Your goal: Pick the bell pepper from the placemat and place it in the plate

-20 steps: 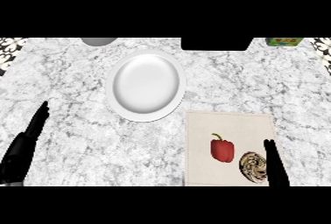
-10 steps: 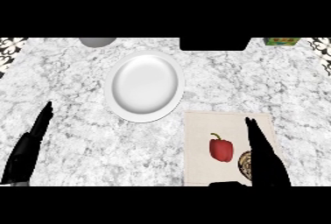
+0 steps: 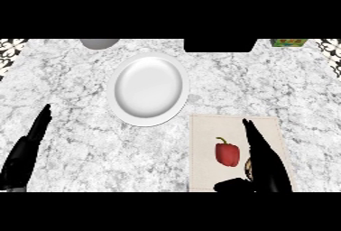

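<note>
A red bell pepper [image 3: 227, 152] with a green stem lies on the beige placemat [image 3: 205, 153] at the lower right of the counter. My right hand [image 3: 266, 158] is open just right of the pepper, fingers straight and pointing away from me, its thumb low near the mat's front edge. It does not touch the pepper. The white plate [image 3: 148, 88] sits up and to the left of the mat, with nothing on it. My left hand [image 3: 26, 151] rests open at the left edge, far from both.
A brown patterned round object [image 3: 249, 168] on the mat is mostly hidden under my right hand. A grey round thing [image 3: 100, 43] shows at the counter's far edge, and a green and yellow box [image 3: 288, 42] at the far right corner.
My right hand has moved forward over the placemat, up beside the pepper, now covering most of the patterned object. The left hand has stayed essentially where it was.
</note>
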Robot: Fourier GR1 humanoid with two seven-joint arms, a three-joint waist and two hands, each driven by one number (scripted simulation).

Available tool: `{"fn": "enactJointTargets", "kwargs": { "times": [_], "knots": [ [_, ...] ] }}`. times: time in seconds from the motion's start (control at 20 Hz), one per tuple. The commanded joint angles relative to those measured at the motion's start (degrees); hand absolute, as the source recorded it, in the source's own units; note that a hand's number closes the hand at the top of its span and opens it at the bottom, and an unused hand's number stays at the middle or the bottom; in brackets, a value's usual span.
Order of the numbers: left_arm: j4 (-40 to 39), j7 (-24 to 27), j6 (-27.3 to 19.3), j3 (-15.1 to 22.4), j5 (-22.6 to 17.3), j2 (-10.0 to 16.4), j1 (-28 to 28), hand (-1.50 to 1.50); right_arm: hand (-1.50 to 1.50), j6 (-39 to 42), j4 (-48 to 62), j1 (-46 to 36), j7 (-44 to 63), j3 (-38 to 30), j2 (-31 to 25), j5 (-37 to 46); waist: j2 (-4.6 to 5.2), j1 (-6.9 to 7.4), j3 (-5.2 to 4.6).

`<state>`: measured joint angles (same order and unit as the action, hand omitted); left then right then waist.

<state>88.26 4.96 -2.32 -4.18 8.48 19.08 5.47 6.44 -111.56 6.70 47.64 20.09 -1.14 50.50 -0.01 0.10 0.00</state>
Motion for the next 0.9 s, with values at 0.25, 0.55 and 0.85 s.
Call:
{"fn": "enactJointTargets", "kwargs": {
  "times": [0.25, 0.55, 0.85],
  "knots": [
    [0.84, 0.25, 2.65, -3.27, 0.96, -0.63, 0.39, 0.0, -1.5, -2.69, 7.43, 1.5, -6.06, -2.67, -1.66, -2.06, -0.03, -0.07, 0.01],
    [-3.4, 2.39, 2.17, -3.38, 3.93, -3.51, -2.33, 0.0, -1.5, -3.02, 13.12, -4.5, -7.49, -6.23, -1.07, -3.94, 0.0, -0.09, 0.0],
    [-2.02, 1.59, 1.82, -2.94, 5.93, -4.52, -2.2, 0.0, 1.5, -8.73, 17.75, -6.43, -13.08, -5.19, 0.67, -3.35, 0.02, -0.03, 0.0]
  ]
}}
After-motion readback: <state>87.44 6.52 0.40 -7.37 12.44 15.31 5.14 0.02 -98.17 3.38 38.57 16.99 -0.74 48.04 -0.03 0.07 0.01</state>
